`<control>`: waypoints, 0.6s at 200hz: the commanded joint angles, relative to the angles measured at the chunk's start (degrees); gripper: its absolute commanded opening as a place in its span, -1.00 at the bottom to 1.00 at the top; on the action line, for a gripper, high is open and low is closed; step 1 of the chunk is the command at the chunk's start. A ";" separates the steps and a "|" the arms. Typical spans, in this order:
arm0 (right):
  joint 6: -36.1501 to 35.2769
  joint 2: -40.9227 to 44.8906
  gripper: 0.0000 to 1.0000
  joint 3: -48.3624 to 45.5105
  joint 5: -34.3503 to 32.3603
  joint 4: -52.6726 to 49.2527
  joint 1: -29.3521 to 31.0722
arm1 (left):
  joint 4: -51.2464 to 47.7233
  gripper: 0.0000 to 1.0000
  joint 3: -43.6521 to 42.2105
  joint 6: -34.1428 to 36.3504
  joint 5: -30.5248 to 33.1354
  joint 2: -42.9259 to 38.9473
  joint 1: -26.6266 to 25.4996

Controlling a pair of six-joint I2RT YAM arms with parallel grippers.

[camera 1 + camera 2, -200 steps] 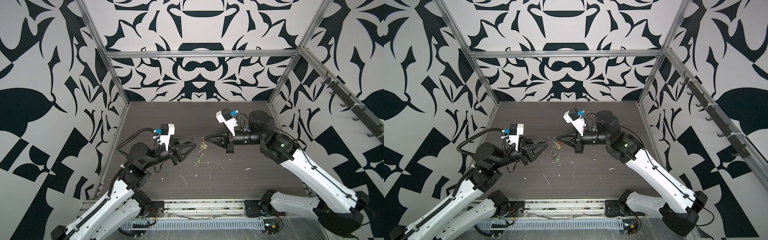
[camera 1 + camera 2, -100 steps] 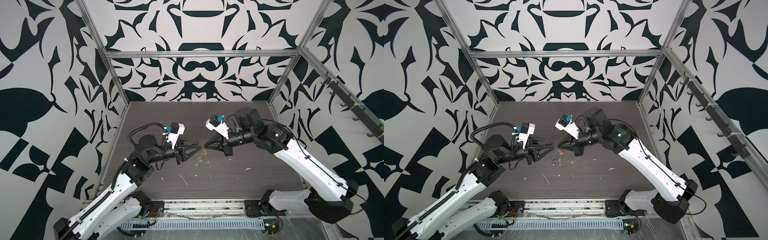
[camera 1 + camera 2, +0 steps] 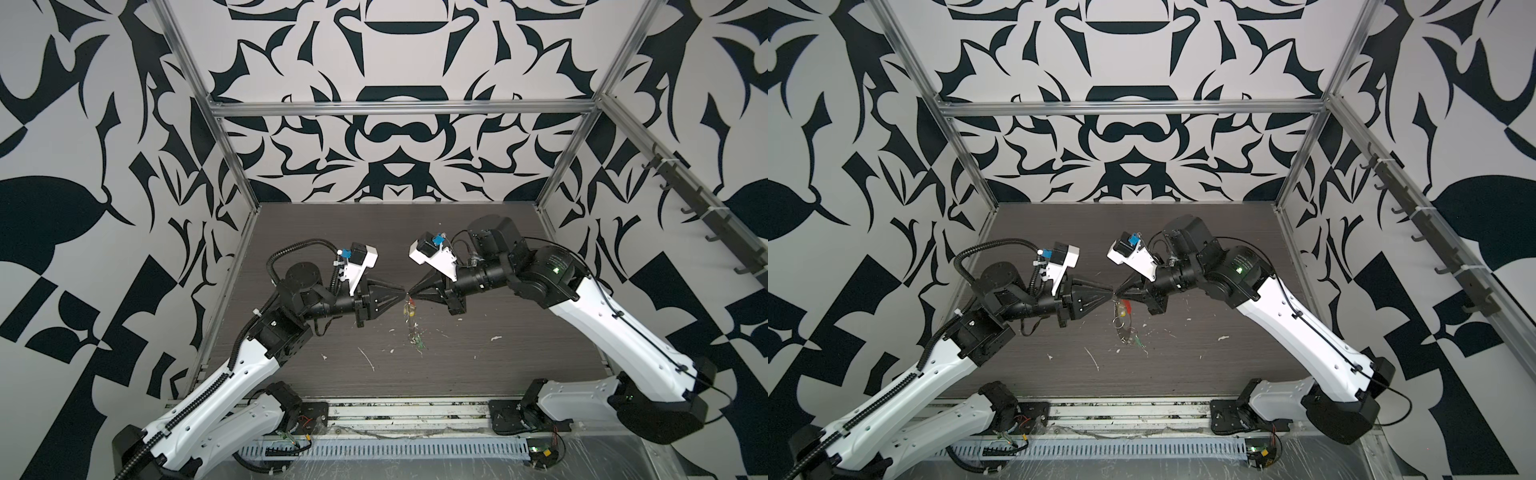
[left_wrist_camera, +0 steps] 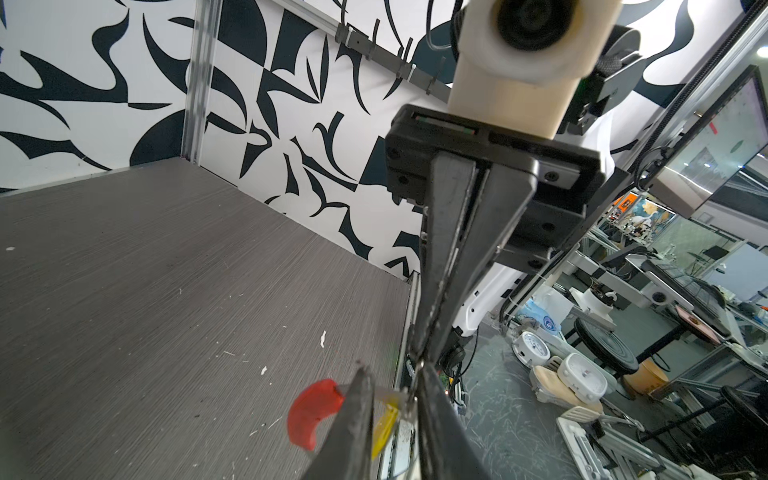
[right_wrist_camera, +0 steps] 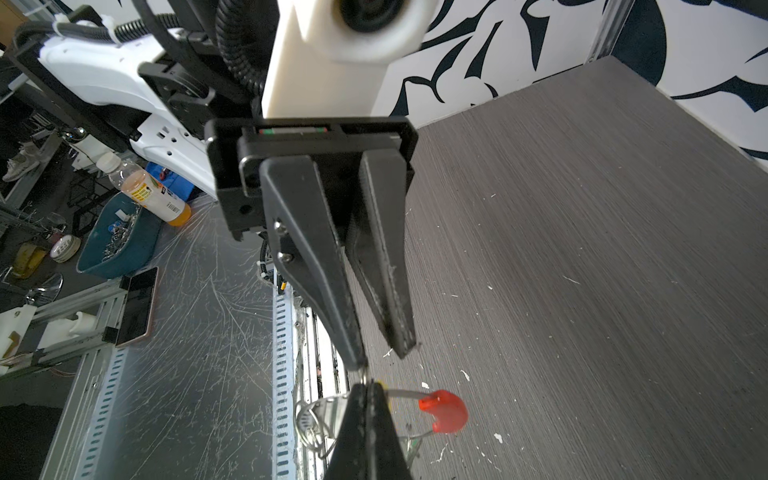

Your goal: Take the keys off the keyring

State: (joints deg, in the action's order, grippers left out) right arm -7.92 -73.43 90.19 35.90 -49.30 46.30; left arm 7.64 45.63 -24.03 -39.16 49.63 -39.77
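Note:
Both grippers meet tip to tip above the table's middle. My right gripper (image 5: 368,388) (image 3: 412,293) is shut on the keyring's thin hoop (image 5: 401,392). The hoop's red segment (image 5: 444,411) (image 4: 311,409) sticks out on one side of it and silver split rings (image 5: 316,419) on the other. My left gripper (image 4: 390,376) (image 5: 382,358) (image 3: 401,296) stands narrowly open. The yellow key tag (image 4: 384,428) (image 3: 409,309) and the hoop wire lie in the gap between its fingers. The green key tag (image 3: 1138,341) (image 3: 420,343) dangles lowest, well above the table.
The dark wood-grain table (image 3: 457,365) carries scattered white flecks (image 3: 368,359). Patterned walls with metal posts close it in on three sides. A hook rack (image 3: 685,199) runs along the right wall. Both arm bases sit on the front rail (image 3: 407,409).
Both arms have moved slightly lower, and the tips now meet. The left gripper's jaws have narrowed around the hanging keyring. The right gripper stayed shut on the keyring throughout.

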 commanded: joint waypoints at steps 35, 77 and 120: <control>-0.51 -0.03 -1.00 2.84 -1.46 1.73 0.81 | 1.49 -0.54 1.23 -1.02 -2.77 1.00 -0.13; -0.41 0.18 -1.00 2.62 -2.15 2.21 0.78 | 1.33 -0.62 1.05 -1.03 -2.68 0.91 -0.13; 0.55 0.37 -1.00 2.27 -2.06 3.80 0.83 | 2.68 -0.87 0.70 -1.69 -2.94 1.09 -0.13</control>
State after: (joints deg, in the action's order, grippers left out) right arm -7.86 -73.97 90.59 33.50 -49.32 46.76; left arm 7.94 45.63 -25.41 -41.23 50.72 -39.77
